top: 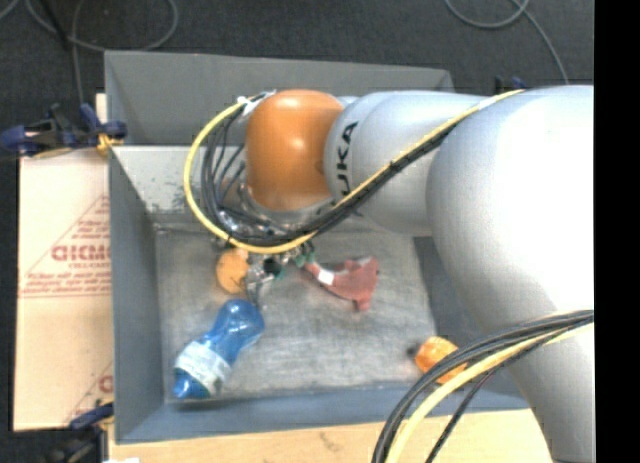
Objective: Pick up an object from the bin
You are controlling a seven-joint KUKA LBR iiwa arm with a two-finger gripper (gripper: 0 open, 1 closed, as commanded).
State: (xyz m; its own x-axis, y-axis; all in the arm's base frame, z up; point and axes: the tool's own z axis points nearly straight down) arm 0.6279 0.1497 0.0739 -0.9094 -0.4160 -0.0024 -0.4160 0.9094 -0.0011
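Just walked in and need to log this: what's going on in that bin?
A KUKA arm reaches into the grey bin, its tool down beside a small orange ball and near a crushed blue plastic bottle. A reddish-pink piece and another orange thing lie farther off. Whether it grips anything, I cannot tell.

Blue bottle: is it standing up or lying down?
Lying down. The blue bottle rests lengthwise on its side on the bin floor.

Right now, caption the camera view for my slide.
KUKA arm reaches into grey bin, close to a small orange ball and crushed blue bottle.
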